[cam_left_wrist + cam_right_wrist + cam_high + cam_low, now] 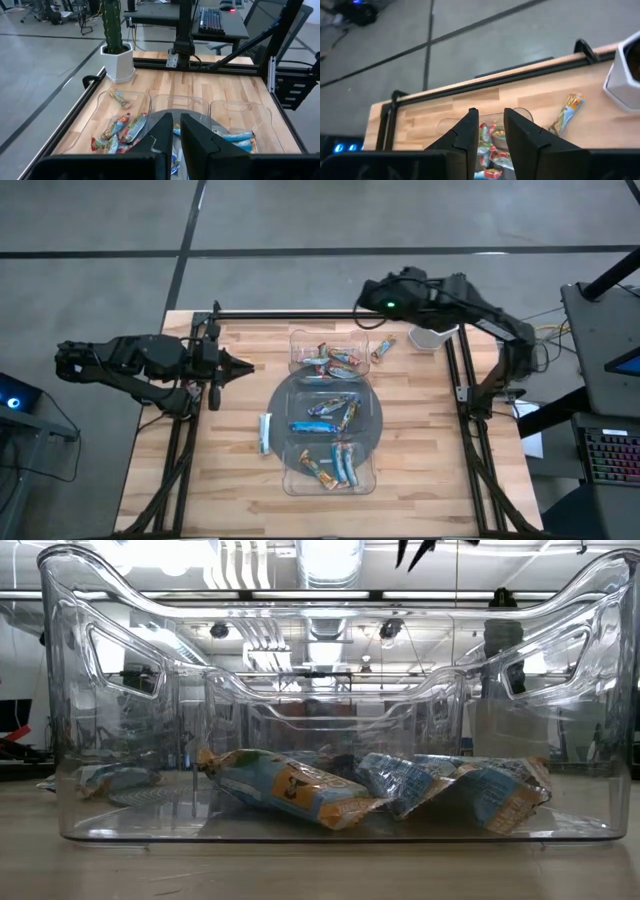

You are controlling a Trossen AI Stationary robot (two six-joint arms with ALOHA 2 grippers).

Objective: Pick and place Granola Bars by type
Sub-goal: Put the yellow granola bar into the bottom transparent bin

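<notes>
Three separate clear bins in a row at centre of wooden worktop (420, 450), granola bars (330, 413) sorted inside. Far bin: red and dark wrappers. Middle: blue. Near: light blue and orange-brown. Loose orange-brown bar (382, 349) on worktop just beyond bins' far right corner. Loose light blue bar (265, 432) just left of bins. Left hand (243, 367) clenched, empty, hanging left of bins. Right hand (489, 131) high up, beyond and to the right of far bin, fingers slightly parted, nothing between them. Potted cactus (117, 45) beyond bins' far right corner.

Overhead looks straight down; low camera sits against the bins — both wrists also see it.
</notes>
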